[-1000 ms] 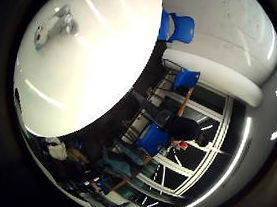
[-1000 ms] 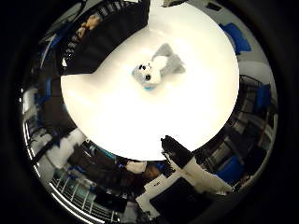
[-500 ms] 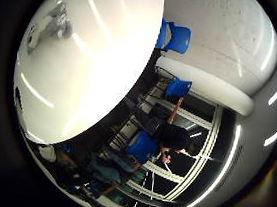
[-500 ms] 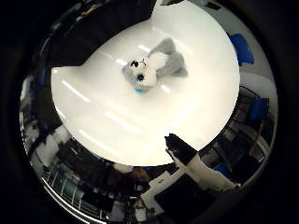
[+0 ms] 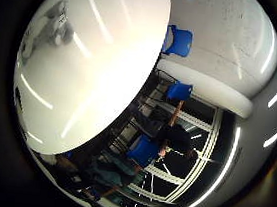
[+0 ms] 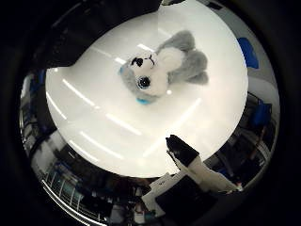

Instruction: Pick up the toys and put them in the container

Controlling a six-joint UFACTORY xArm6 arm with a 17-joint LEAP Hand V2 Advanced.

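A grey and white plush dog (image 6: 162, 68) with black eyes and blue on its ears lies on the round white table (image 6: 113, 113) in the right thumb side palm view. It also shows small near the table's edge in the right little finger side palm view (image 5: 53, 19). My hand is above the table, away from the toy.
Blue chairs (image 5: 179, 42) stand beside the table (image 5: 92, 68), with more (image 5: 145, 148) further off. A long white counter (image 5: 216, 87) runs behind them. Dark furniture and railings ring the table's edge.
The plush dog has grown larger in the thumb side view over the second, so the palm has come closer to it. The whole picture has shifted with the hand.
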